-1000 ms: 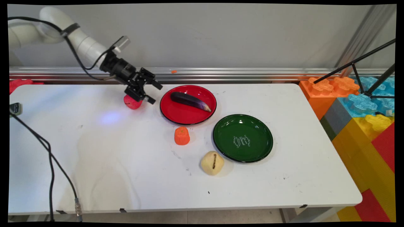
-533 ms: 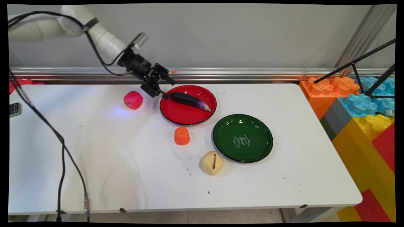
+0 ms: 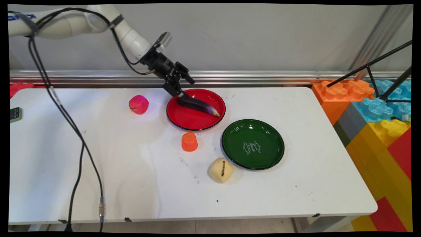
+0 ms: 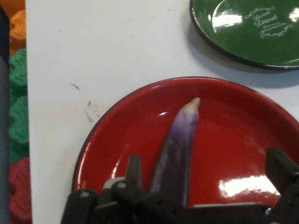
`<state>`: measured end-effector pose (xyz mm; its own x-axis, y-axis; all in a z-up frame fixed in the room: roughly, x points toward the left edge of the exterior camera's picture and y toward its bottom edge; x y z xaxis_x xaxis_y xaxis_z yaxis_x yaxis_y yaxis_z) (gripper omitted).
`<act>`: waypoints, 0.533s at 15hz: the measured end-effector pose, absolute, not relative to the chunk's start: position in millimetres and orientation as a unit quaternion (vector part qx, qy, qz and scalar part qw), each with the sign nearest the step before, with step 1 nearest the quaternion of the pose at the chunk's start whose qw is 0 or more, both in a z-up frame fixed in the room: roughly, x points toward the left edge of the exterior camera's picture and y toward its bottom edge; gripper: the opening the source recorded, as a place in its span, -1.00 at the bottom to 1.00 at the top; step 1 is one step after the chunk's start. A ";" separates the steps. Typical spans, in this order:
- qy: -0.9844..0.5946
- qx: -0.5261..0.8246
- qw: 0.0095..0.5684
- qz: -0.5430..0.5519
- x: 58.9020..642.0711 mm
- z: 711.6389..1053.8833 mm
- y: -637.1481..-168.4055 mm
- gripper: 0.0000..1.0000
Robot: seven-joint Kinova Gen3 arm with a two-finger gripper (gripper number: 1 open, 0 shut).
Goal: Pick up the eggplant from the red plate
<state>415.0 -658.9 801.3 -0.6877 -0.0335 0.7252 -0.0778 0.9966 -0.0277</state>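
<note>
Starting at the left of the white table [image 3: 98, 158], a pinkish-red toy apple [image 3: 138, 104] sits by itself, well apart from everything else. To its right the arm reaches down from the upper left, and the gripper [image 3: 185, 88] hangs at the far left rim of the red plate [image 3: 194, 122], tilted down toward it. The jaws stand apart. In the hand view one finger rises on each side of the dark purple eggplant [image 3: 198, 105], and neither can be seen pressing on it (the near finger looks just beside the skin, but contact cannot be told).

The eggplant lies inside the red plate. Its thick end is under the gripper and its pale tip points away toward the green plate [image 3: 263, 159]. Nothing is held.

Just in front of the red plate an orange toy fruit [image 3: 189, 142] stands on the table. Further right and nearer the camera, a pale yellow fruit [image 3: 221, 170] rests just beside the green plate's left rim. The green plate has nothing in it. Past the table's right end rise big coloured building blocks [image 3: 378, 108].
</note>
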 end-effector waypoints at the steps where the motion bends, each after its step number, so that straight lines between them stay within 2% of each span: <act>1: -0.920 0.029 0.391 0.028 412.1 799.0 -663.7 1.00; 8: -0.928 0.022 0.370 0.021 401.6 779.4 -681.2 1.00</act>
<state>401.6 -681.2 779.4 -0.7247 -0.0249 0.6886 -0.0558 0.9982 -0.0227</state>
